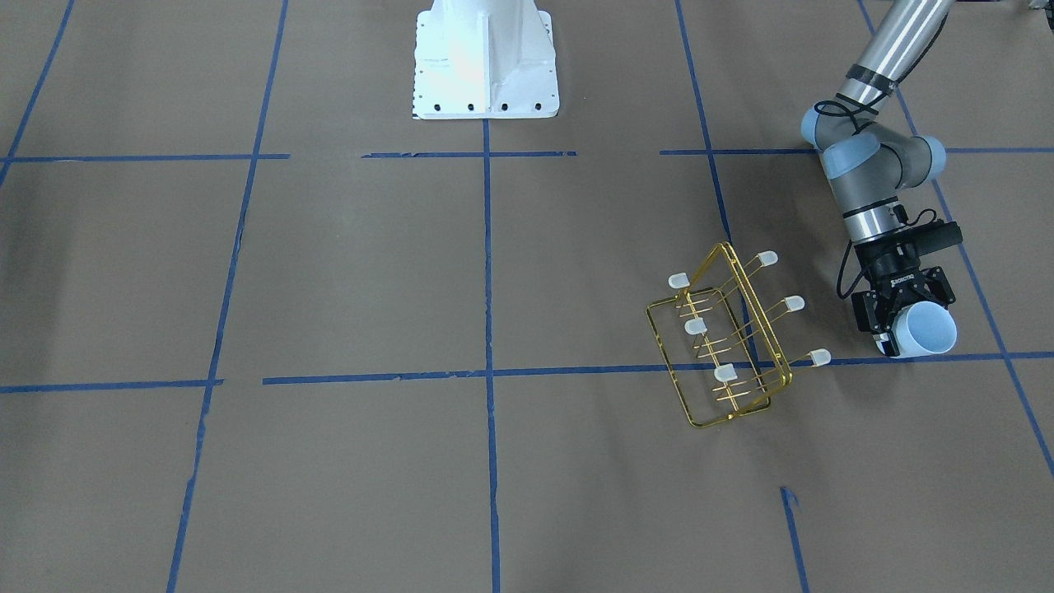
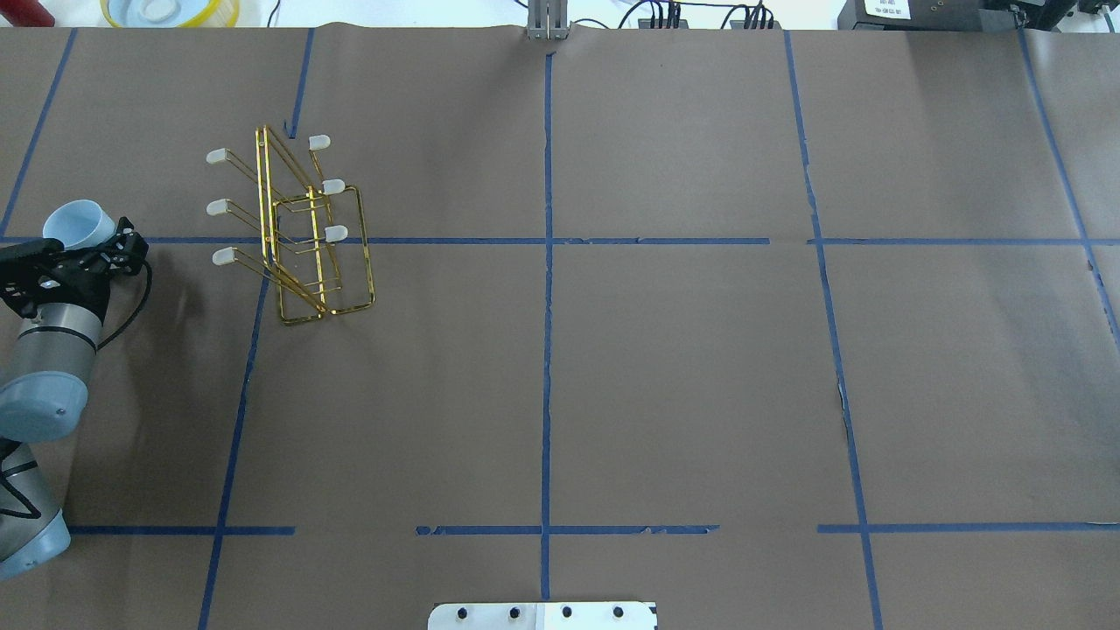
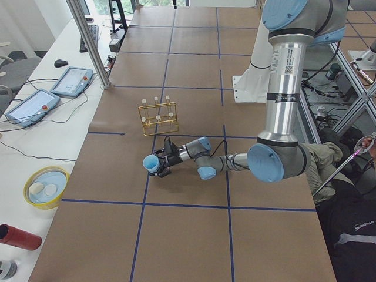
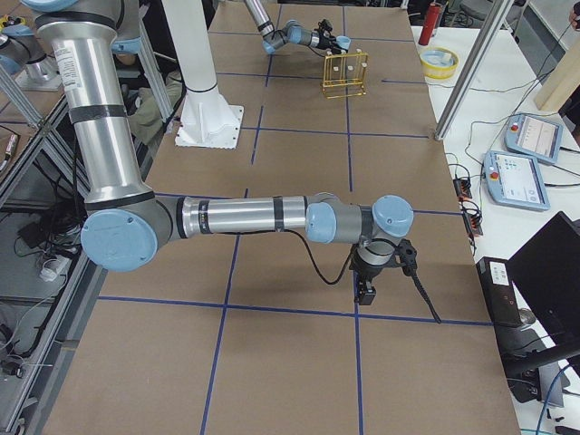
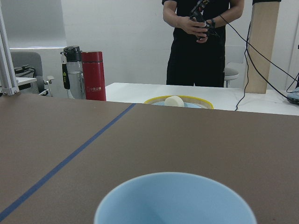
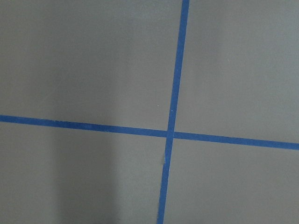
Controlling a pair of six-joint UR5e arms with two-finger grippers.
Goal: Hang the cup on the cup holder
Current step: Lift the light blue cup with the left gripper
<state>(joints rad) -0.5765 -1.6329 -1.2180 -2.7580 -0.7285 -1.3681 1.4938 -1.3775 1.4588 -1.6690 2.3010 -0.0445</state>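
A brown paper-covered table [image 2: 665, 385] crossed by blue tape lines [image 2: 546, 332] spreads below two arms. The left arm [image 1: 873, 165] reaches low over the table's left part, while the right arm [image 4: 245, 217] stretches out at the opposite end, well apart from everything else. The white base [image 1: 486, 62] stands at the robot's edge of the table.

The rack [image 1: 729, 346], a gold wire frame with capped prongs [image 1: 792, 304] angled upward, stands upright on the table near a tape crossing. Just beside it, on its outer side, the left gripper [image 1: 906, 317] lies roughly level, its jaws open around the cup [image 1: 924, 329], which is tipped on its side with the open mouth [image 5: 175, 200] facing away from the robot. Cup and rack do not touch.

The right gripper [image 4: 366, 292] points down over a tape crossing [image 6: 169, 134]; whether its jaws are open cannot be told, since only the side view shows it.

Beyond the table's end sit a yellow bowl [image 5: 177, 101], a red bottle [image 5: 94, 76] and a person in black [image 5: 201, 42].
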